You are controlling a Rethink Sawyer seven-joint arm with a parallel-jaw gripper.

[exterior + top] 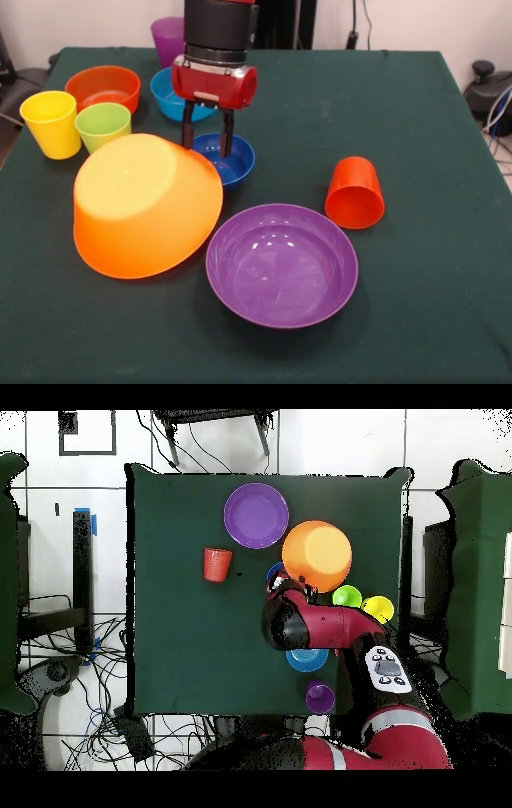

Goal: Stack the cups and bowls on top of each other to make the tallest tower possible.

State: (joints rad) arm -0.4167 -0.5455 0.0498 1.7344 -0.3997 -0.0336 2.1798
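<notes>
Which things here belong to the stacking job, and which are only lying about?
For the job:
- big upturned yellow-orange bowl
- purple bowl
- dark blue bowl under the open claw
- light blue bowl
- orange bowl
- tipped orange-red cup
- yellow cup
- green cup
- purple cup

Lying about:
- floor cables

My tool [207, 132] sits hemmed in: yellow-orange bowl [144, 206] close beside, cups and bowls behind. Worktop [400, 120] past the orange-red cup [354, 193] lies open.
</notes>
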